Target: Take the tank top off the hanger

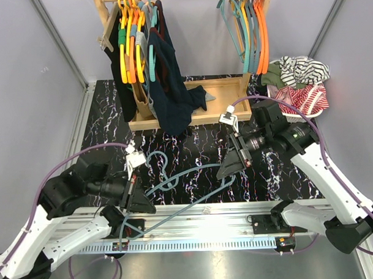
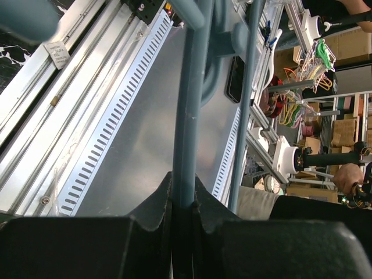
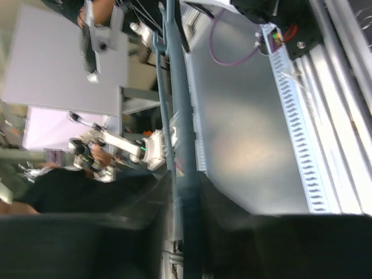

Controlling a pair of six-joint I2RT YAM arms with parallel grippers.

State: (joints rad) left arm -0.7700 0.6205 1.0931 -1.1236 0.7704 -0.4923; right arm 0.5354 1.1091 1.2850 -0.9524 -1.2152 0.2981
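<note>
A bare blue-grey hanger (image 1: 187,171) hangs well above the black marbled table (image 1: 192,139), stretched between my two grippers. My left gripper (image 1: 141,202) is shut on its left end; in the left wrist view the bar (image 2: 189,116) runs up out of the closed jaws (image 2: 185,200). At the hanger's right end my right gripper (image 1: 227,168) has its fingers closing around the bar (image 3: 180,116), seen blurred in the right wrist view (image 3: 186,197). No cloth is on this hanger. I cannot tell which garment in view is the tank top.
A wooden rack (image 1: 209,93) at the back carries yellow hangers (image 1: 131,43), orange and teal hangers (image 1: 253,33) and dark garments (image 1: 169,85). A heap of striped clothes (image 1: 301,83) lies at the back right. An aluminium rail (image 1: 202,228) runs along the near edge.
</note>
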